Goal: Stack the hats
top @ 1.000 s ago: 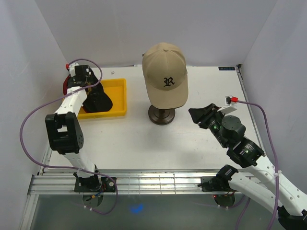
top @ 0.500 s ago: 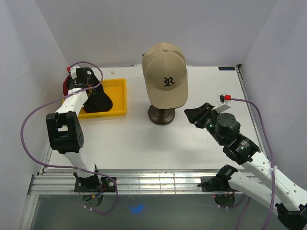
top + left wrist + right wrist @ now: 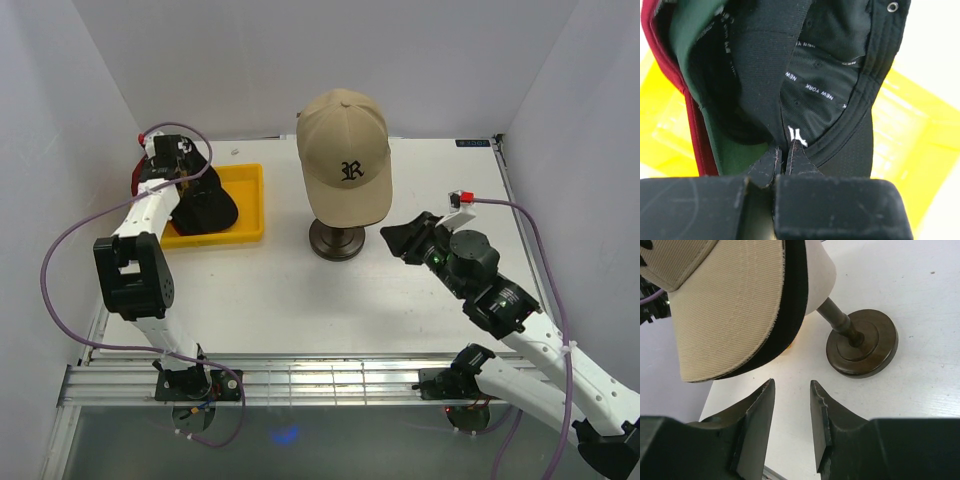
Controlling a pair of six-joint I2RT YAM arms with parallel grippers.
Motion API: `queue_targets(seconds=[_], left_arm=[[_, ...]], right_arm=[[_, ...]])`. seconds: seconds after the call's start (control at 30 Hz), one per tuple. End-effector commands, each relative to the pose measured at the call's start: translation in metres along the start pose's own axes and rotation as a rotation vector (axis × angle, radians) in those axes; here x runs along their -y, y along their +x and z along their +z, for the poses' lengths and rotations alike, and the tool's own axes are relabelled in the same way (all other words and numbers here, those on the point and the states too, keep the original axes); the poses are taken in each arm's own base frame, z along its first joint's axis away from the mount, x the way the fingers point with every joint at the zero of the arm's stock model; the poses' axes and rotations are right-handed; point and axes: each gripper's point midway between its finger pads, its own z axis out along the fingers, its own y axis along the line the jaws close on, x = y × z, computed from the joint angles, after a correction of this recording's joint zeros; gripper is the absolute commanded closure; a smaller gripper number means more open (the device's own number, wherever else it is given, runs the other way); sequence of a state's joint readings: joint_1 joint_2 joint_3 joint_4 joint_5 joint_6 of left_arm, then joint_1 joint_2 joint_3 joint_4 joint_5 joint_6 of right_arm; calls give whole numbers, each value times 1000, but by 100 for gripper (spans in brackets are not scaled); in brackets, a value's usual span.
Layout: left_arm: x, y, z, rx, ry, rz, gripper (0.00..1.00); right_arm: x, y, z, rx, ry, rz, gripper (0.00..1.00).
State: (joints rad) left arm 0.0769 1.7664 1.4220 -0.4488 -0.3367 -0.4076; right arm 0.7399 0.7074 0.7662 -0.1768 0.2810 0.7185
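Rim of black cap [image 3: 826,92] pinched between left fingers [image 3: 764,171].

High rear overview; wrist close-ups; tan cap [image 3: 345,150] shared

Bright, even overhead light with soft shadows

The white table [image 3: 300,300] is lit flatly from above, with only a faint shadow round the mannequin stand [image 3: 336,241]. In the left wrist view the yellow tray [image 3: 922,135] glares almost white, the inside of the black cap [image 3: 825,85] stays murky, and the left gripper [image 3: 786,157] looks soft up close. The tan cap [image 3: 725,305] dims the table under its brim.
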Motion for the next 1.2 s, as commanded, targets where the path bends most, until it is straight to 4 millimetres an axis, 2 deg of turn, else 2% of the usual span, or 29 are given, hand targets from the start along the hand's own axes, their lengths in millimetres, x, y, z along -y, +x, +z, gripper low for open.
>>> queue_targets(seconds=[0.0, 0.1, 0.13, 0.37, 0.43, 0.57, 0.6, 0.67, 0.7, 0.77, 0.93, 1.03, 1.1, 1.13, 1.17], left_arm=[[20, -58, -41, 112, 112, -39, 100], [26, -68, -52, 118, 146, -36, 100], [28, -77, -59, 131, 158, -40, 100], [36, -106, -94, 178, 225, -52, 100], [38, -110, -102, 183, 244, -48, 100], [38, -120, -124, 210, 273, -53, 100], [37, -124, -132, 224, 282, -55, 100], [36, -126, -141, 232, 291, -59, 100], [34, -127, -147, 239, 297, -62, 100], [34, -126, -154, 238, 312, -67, 100], [31, -125, -175, 252, 344, -76, 100], [30, -124, -186, 256, 363, -80, 100], [29, -124, -192, 255, 371, -88, 100], [27, -125, -199, 264, 377, -91, 100], [26, -124, -201, 262, 380, -93, 100]], right_arm=[[-30, -27, -4, 51, -102, -64, 60], [-40, -33, -5, 52, -138, -104, 62], [-43, -36, -6, 59, -151, -129, 62], [-58, -45, -3, 55, -195, -215, 58], [-61, -46, -2, 49, -197, -235, 57], [-74, -62, -1, 71, -214, -290, 54], [-83, -74, -5, 92, -232, -311, 52], [-93, -79, -3, 84, -248, -336, 51], [-105, -90, -6, 102, -274, -351, 51], [-114, -92, -4, 89, -290, -367, 50], [-138, -108, -13, 127, -328, -390, 50], [-159, -110, -11, 116, -382, -413, 48], [-180, -100, -10, 87, -421, -437, 46], [-194, -100, -2, 87, -423, -477, 46], [-213, -88, -7, 77, -434, -500, 44]])
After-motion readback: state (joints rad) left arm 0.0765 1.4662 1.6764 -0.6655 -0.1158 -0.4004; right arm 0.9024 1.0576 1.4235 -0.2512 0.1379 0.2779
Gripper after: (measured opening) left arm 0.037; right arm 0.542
